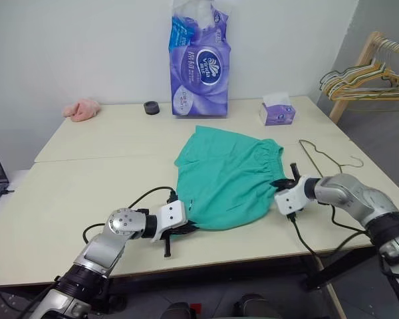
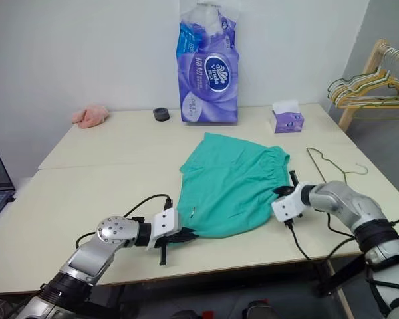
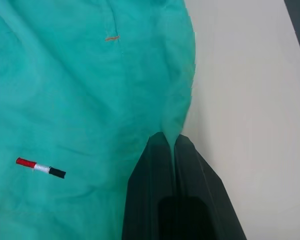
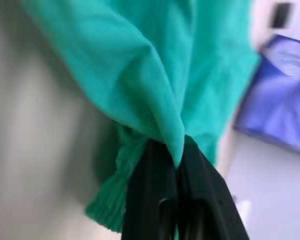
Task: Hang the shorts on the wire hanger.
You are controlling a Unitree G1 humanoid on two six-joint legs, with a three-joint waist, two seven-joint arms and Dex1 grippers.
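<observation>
Your shorts [image 1: 226,176] lie spread on the table [image 1: 86,193], near side of the purple tissue pack [image 1: 201,63]. Left gripper [image 1: 186,228] is clamped on the hem at the shorts' near-left corner. Right gripper [image 1: 281,184] is pinched tight on the gathered waistband at the shorts' right edge. Wire hanger [image 1: 326,158] lies flat just right of the shorts, apart from them.

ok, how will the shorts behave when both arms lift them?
Likely floppy: the shorts bunch where the left gripper and right gripper pinch them. The middle would probably sag. They look thin and light.
</observation>
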